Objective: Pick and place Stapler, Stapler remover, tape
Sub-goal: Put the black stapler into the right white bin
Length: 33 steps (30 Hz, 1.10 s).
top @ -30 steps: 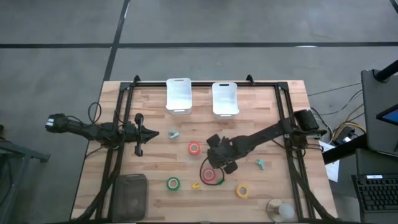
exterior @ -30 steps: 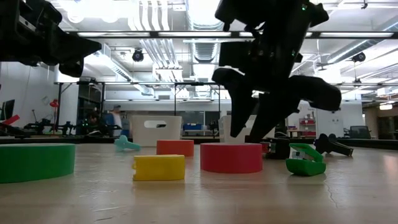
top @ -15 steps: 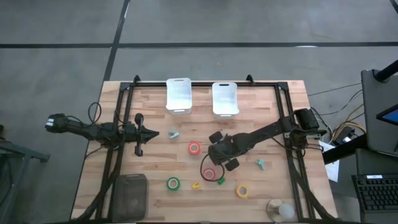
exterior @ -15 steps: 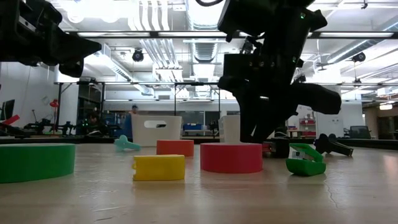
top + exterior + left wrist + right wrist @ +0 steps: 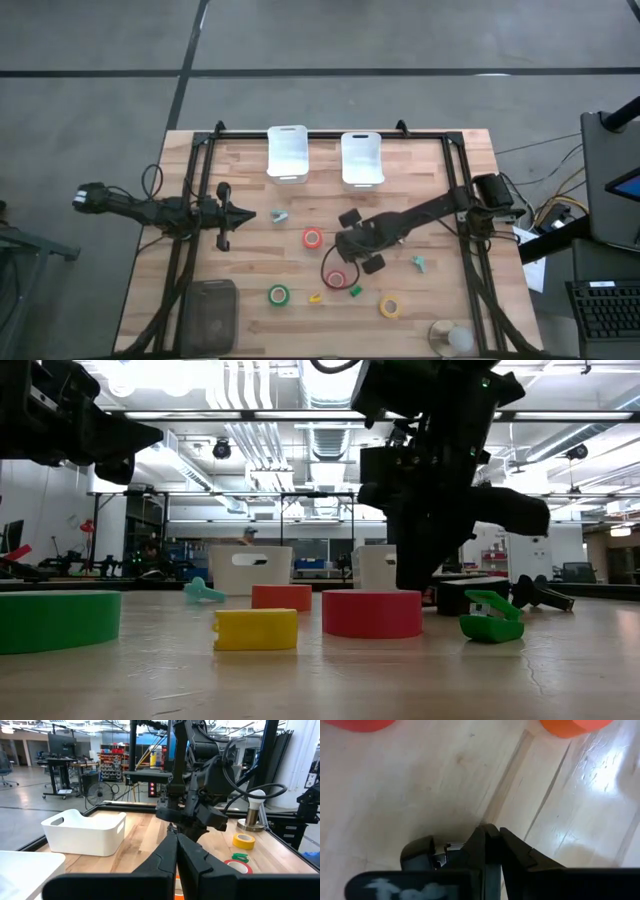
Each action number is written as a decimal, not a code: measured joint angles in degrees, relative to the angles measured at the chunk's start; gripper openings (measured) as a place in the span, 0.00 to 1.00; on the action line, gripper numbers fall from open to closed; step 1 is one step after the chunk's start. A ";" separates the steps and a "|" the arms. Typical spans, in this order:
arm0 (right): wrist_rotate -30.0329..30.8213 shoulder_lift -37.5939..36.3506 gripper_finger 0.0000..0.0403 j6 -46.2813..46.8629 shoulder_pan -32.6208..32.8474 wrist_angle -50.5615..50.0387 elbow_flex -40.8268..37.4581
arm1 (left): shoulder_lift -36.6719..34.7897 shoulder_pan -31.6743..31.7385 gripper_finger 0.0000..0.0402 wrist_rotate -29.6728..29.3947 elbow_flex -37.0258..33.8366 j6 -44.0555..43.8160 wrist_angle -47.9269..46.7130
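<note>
The black stapler (image 5: 420, 854) lies on the table under my right gripper (image 5: 352, 243), and one end (image 5: 472, 596) sticks out beside the fingers. My right gripper is shut on it. The tape rolls lie around it: orange-red (image 5: 313, 238), red with green (image 5: 336, 279), green (image 5: 278, 295) and yellow (image 5: 390, 306). Two teal stapler removers (image 5: 278, 215) (image 5: 420, 264) lie on the wood. My left gripper (image 5: 225, 213) waits shut at the table's left. My right gripper pinches the stapler's body (image 5: 445, 856) between its two fingers (image 5: 480, 845). The fingers come from above and point down. The stapler rests on the table. The gripper's own body hides the place of contact.
Two white bins (image 5: 287, 153) (image 5: 362, 158) stand at the far edge. A small green bit (image 5: 355, 290) and a yellow bit (image 5: 316, 297) lie near the red roll. A dark pad (image 5: 210, 310) sits at the near left. Black rails (image 5: 190, 250) (image 5: 470, 250) run along both sides.
My right gripper has shut: its fingers stood apart above the table a second ago and are now together on the stapler. The left arm has kept still.
</note>
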 joint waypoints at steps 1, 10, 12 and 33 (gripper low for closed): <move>0.06 0.00 0.07 -0.15 -0.26 -0.22 0.48 | 0.00 -0.01 0.03 -0.02 -0.01 0.00 0.00; 0.65 -1.59 0.07 -1.68 -3.41 -3.78 6.03 | 0.00 0.01 0.03 -0.02 0.01 0.00 0.02; 0.80 -2.39 0.07 -1.92 -4.44 -4.69 7.15 | 0.00 0.01 0.03 -0.01 -0.01 0.02 0.00; 3.13 -13.79 0.08 6.48 -28.03 -1.03 9.60 | 0.24 0.01 0.03 -0.02 -0.01 0.00 -0.13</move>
